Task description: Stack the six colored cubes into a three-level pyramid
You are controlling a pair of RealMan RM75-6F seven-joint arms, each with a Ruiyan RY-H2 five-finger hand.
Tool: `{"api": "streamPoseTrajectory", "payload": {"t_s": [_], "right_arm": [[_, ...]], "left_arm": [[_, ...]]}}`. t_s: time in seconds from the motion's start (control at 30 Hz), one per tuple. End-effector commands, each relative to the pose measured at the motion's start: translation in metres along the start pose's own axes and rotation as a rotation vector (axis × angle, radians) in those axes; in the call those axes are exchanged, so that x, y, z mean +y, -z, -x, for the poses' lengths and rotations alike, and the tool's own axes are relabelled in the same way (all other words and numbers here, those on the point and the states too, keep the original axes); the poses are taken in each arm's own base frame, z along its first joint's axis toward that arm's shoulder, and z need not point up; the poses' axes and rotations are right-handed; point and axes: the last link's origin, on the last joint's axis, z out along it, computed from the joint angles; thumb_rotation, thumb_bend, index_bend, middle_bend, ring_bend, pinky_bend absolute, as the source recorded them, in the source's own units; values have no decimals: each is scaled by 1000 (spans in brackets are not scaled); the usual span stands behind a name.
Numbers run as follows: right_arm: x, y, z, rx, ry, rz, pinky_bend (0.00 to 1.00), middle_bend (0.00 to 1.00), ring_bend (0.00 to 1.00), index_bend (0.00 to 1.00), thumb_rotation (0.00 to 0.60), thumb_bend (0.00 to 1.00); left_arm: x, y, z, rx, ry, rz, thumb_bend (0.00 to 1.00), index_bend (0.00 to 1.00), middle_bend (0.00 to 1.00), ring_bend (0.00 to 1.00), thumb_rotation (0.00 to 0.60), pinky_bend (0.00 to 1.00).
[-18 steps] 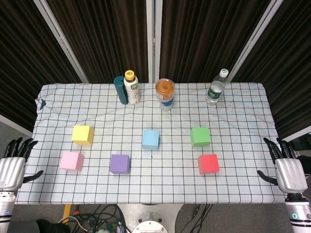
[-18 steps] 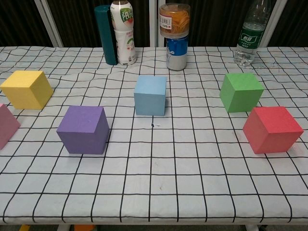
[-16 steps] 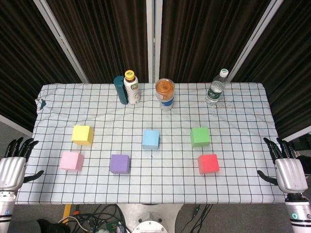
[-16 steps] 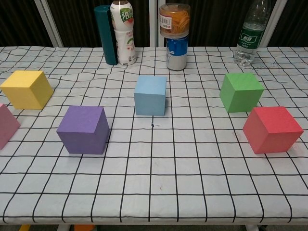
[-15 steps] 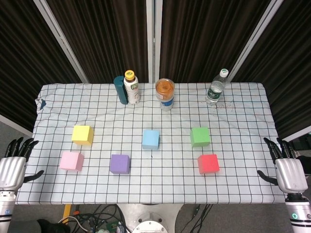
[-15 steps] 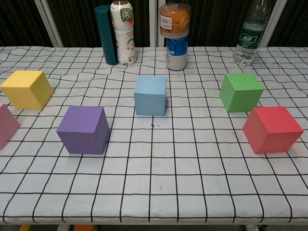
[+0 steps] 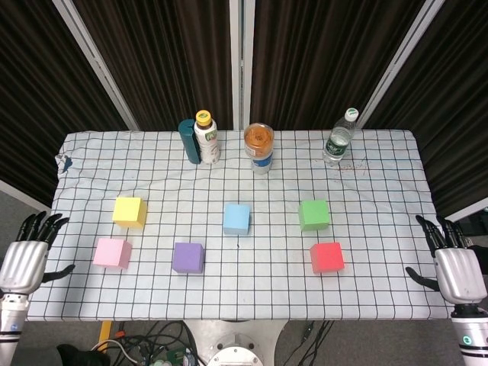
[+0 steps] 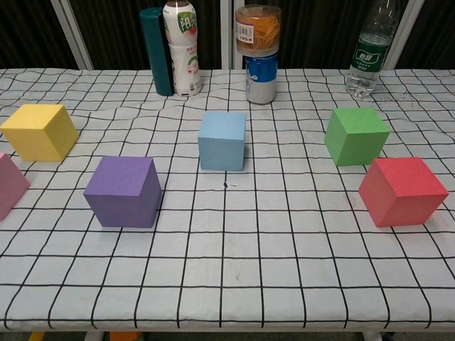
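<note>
Six cubes sit apart, unstacked, on the table (image 7: pixel 381 198): yellow cube (image 7: pixel 129 211), pink cube (image 7: pixel 112 252) and purple cube (image 7: pixel 187 257) toward the left edge, blue cube (image 7: pixel 236 219) central, green cube (image 7: pixel 313 214) and red cube (image 7: pixel 326 257) rightward. The left hand (image 7: pixel 24 263) and right hand (image 7: pixel 457 268) hover off the side edges, fingers apart, empty.

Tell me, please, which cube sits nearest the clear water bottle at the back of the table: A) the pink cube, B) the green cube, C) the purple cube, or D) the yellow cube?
B: the green cube lies on the same side as the water bottle, just in front of it, while the others sit far across the table.
</note>
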Motion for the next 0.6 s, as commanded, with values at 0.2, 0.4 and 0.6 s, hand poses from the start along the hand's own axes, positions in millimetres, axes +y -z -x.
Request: {"api": "streamPoseTrajectory", "payload": {"t_s": [0.2,0.4,0.6], "right_arm": [[-5,-7,-9,7,-3,-31,103,161,0,0,600,67],[-5,-9,-12,7,-3,-34,104,161,0,0,600,68],[-4,-9,-12,6,-3,-34,104,160,0,0,600,68]], "left_arm": [[21,-60,-16,-63,68,142,0,154,98,0,600,17],[37,-104,-15,-157,108,179,0,154,98,0,600,19],[47,-142,-1,-262,97,161,0,154,98,0,600,36]]}}
